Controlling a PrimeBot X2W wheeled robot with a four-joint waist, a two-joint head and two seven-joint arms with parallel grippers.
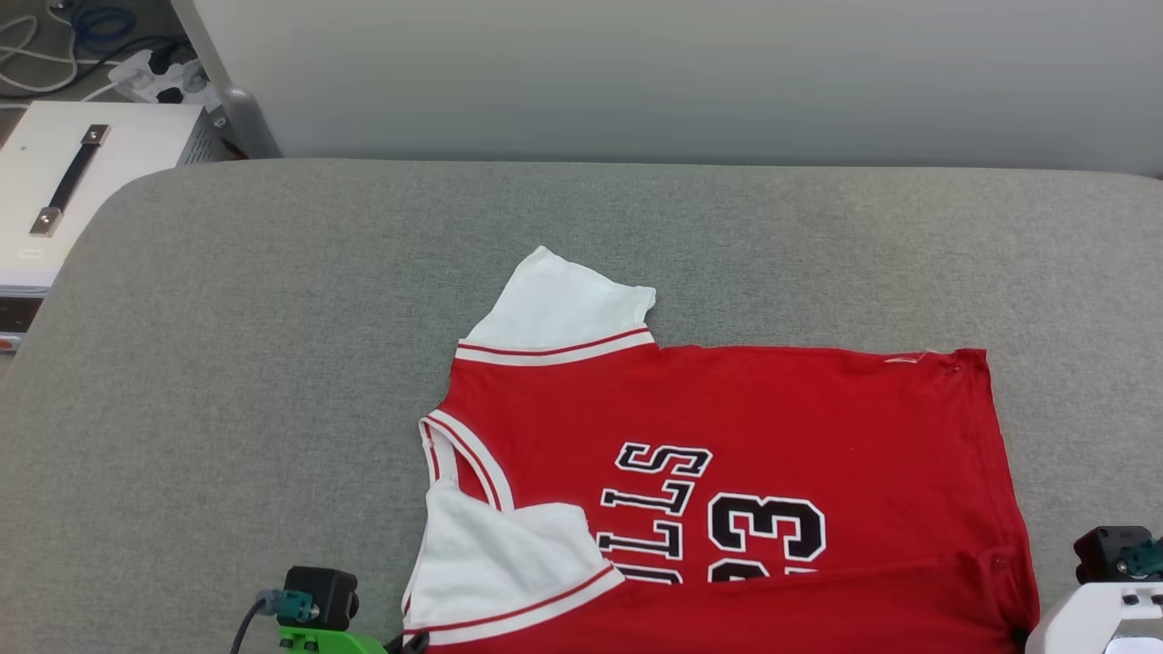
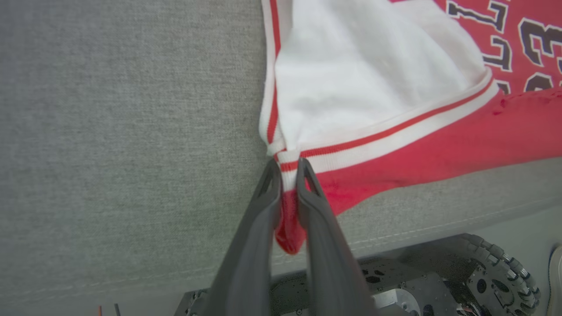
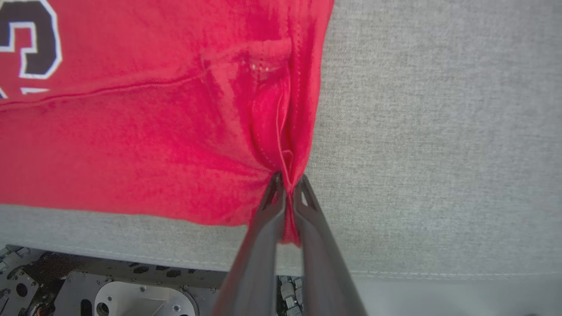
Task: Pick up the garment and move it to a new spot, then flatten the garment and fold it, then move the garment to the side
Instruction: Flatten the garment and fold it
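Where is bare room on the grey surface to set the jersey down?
Widest: the grey surface left of the garment, up to its rounded edge. Also the far band between the white sleeve and the wall. Right of the hem, a narrow strip. Crowded: the near edge, where left gripper and right gripper pinch the cloth.

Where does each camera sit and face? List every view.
Head view: on the head, looking down at the garment on the cushion; wrists at bottom corners.
Left wrist view: along the left end effector, shut on the striped trim.
Right wrist view: along the right end effector, shut on red hem.
Shared: both wrist views show the wheeled base.
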